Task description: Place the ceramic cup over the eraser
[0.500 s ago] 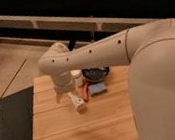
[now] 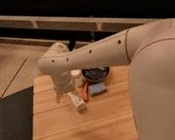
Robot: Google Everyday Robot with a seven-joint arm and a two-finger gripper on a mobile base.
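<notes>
Camera view: arm reaches from right across wooden table (image 2: 67, 134), wrist bent down. Gripper (image 2: 64, 93) hovers well above table's left part, just left of ceramic cup (image 2: 76, 76). Jaws wide, nothing held. Cup upright beside black bowl (image 2: 96, 74); contact with gripper unclear. Against half second ago: arm still. Cup, white dotted bar (image 2: 78, 102) and blue pad (image 2: 98, 89) unmoved. Eraser not made out, possibly hidden by arm. Judgement: cup not yet grasped, task at early stage.
</notes>
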